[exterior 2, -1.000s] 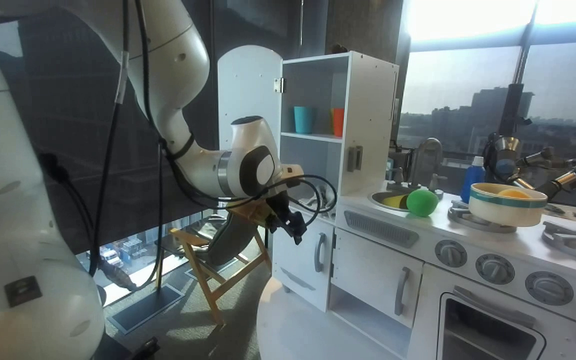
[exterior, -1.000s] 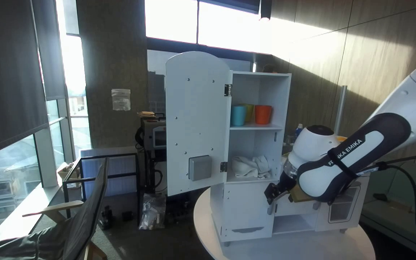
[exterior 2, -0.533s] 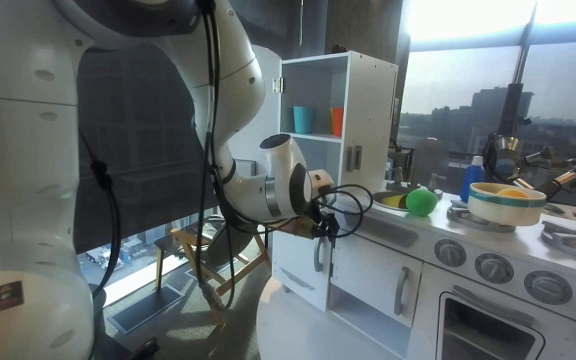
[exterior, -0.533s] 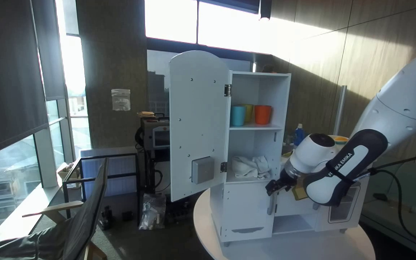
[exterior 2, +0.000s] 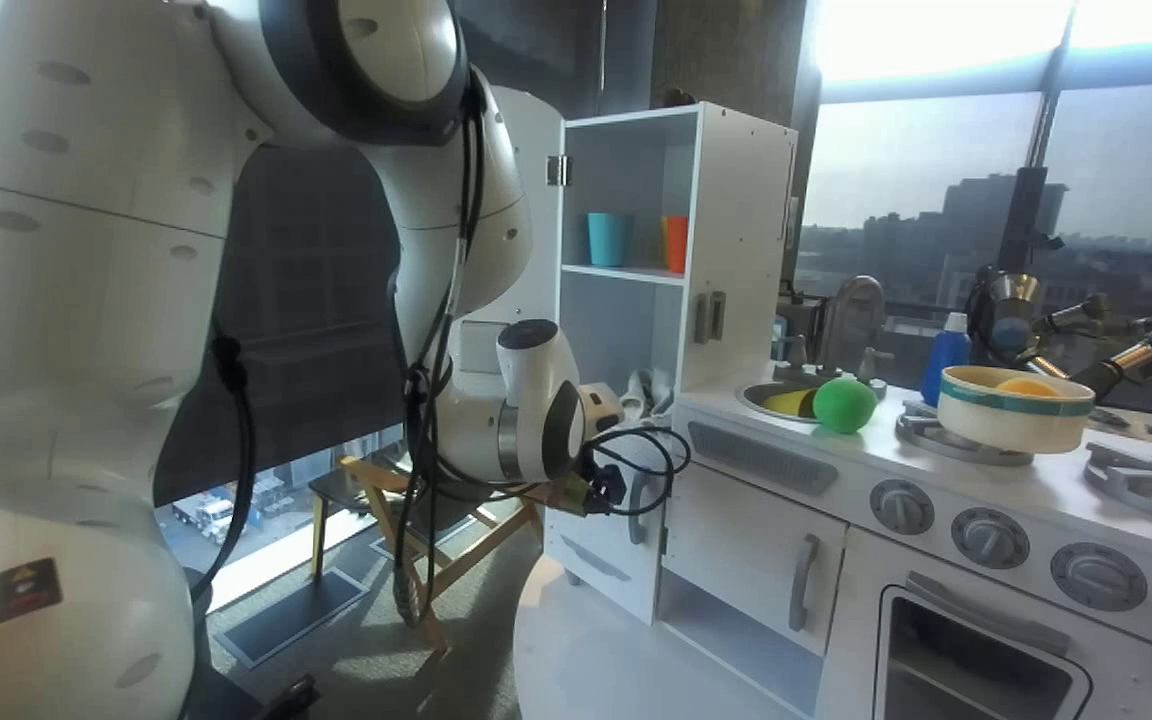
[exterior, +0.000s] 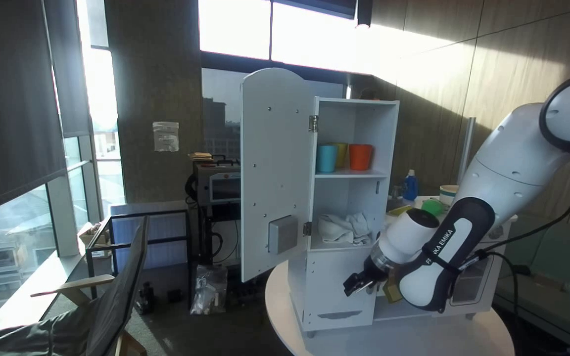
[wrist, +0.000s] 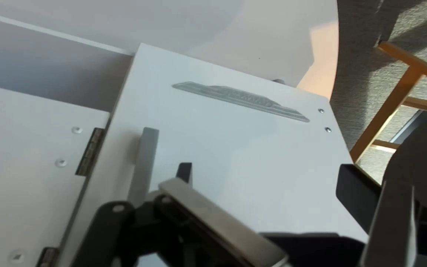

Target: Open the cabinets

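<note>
The cabinets are a white toy kitchen. The tall unit's rounded upper door (exterior: pixel 280 168) stands swung open with its inner side showing. The lower door (exterior: pixel 332 269) below is closed; its grey handle (wrist: pixel 145 159) shows in the wrist view and in an exterior view (exterior 2: pixel 639 510). The middle cabinet door (exterior 2: pixel 736 530) and the oven door (exterior 2: pixel 976 650) are closed. My gripper (wrist: pixel 269 178) is open and empty in front of the lower door. In the wrist view the handle lies outside the jaws, beside the left finger. The gripper (exterior: pixel 356 284) also shows in an exterior view.
Cups in blue (exterior: pixel 326 158), yellow and orange stand on the upper shelf, and a white cloth (exterior: pixel 343 229) lies below. A pot (exterior 2: pixel 1016 410), a green ball (exterior 2: pixel 844 405) and a blue bottle (exterior 2: pixel 946 358) are on the counter. The round table (exterior 2: pixel 576 650) carries the kitchen.
My gripper rose slightly, then dropped down and to the left in an exterior view, in front of the lower door. The open upper door's free edge has swung a little toward that camera.
</note>
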Robot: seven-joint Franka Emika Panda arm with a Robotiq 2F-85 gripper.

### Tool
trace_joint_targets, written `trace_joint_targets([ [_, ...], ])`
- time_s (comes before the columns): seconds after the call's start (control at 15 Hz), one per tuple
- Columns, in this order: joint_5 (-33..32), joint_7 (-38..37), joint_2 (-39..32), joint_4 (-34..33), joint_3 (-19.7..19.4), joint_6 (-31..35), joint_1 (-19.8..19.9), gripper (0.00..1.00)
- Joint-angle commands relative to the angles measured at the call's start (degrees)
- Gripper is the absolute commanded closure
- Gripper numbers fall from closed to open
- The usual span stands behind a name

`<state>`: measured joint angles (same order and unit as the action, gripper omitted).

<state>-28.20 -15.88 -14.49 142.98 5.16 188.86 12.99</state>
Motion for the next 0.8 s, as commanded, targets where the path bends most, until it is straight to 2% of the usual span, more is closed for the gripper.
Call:
trace_joint_targets([
  [0.0, -0.7, 1.6, -1.0, -1.6, -1.5, 1.3, -0.8, 0.0],
  [0.07, 0.0, 0.9, -0.4, -1.7, -1.7, -0.8, -0.8, 0.0],
  [0.13, 7.7, 7.7, 0.2, -0.7, -1.6, -1.0, -1.6, 0.0],
  [0.4, 14.4, 13.3, 0.3, -1.7, -4.5, 0.1, -2.7, 0.0],
  [0.67, 17.5, 16.9, 0.4, -3.5, -6.6, 0.7, -4.6, 0.0],
  [0.73, 15.4, 15.5, 0.3, -4.0, -8.2, 1.0, -5.9, 0.0],
])
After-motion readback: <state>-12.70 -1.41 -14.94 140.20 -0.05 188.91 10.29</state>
